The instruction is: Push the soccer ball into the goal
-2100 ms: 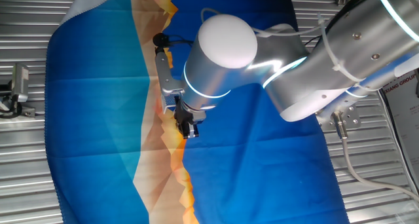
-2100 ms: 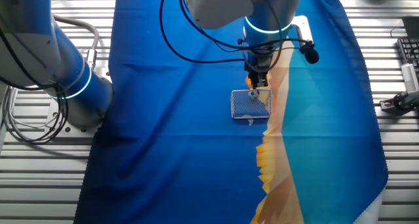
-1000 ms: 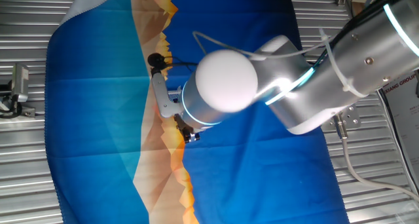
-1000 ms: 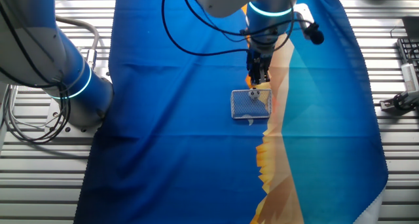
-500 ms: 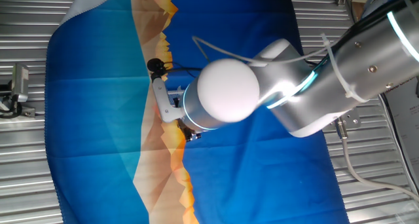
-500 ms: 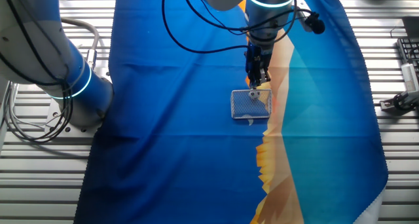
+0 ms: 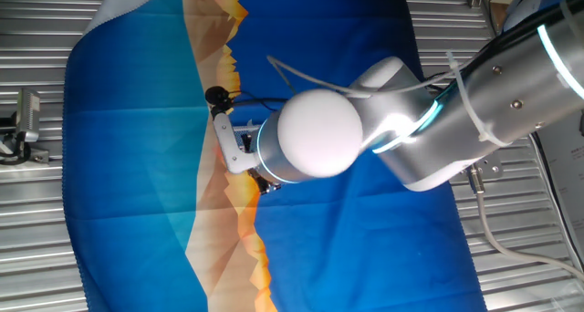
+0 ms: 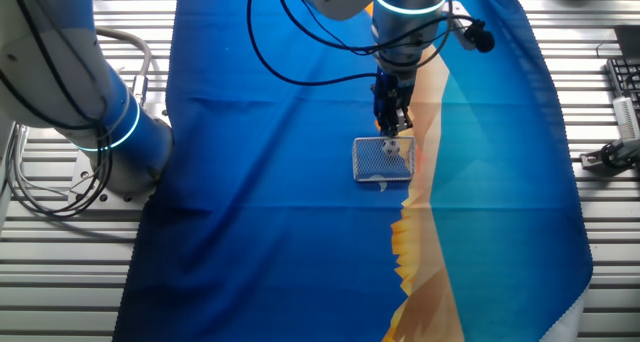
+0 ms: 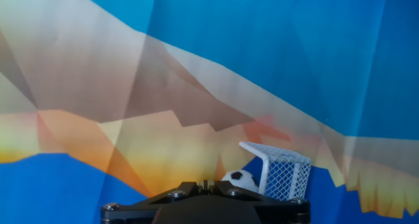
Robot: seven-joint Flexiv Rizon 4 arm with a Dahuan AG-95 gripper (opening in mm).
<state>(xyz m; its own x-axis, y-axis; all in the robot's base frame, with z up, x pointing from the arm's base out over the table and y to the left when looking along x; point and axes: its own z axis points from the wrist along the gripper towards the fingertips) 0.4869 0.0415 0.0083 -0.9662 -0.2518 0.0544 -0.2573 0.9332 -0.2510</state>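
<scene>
Ball (image 9: pixel 239 178) sits right at the mouth of the goal (image 9: pixel 283 170), just beside the near post, on the printed cloth (image 9: pixel 131 106). In the hand view it looks not yet inside the net, but touching or nearly touching the frame; can't tell which.

Gripper (image 8: pixel 392 132) hangs just above the goal's (image 8: pixel 384 159) far edge in the other fixed view. Over the last two seconds the wrist has swung round and its white cap has drifted down over the tool, so in the one fixed view the gripper is partly hidden behind the arm (image 7: pixel 319 134). The goal hasn't moved in that time.

Jaws: closed. The fingers show at the bottom of the hand view, tips together.

My read: the push is nearly done, a short nudge toward the net should finish it. Risk is clipping the post and shifting the goal, or the ball glancing off sideways.
</scene>
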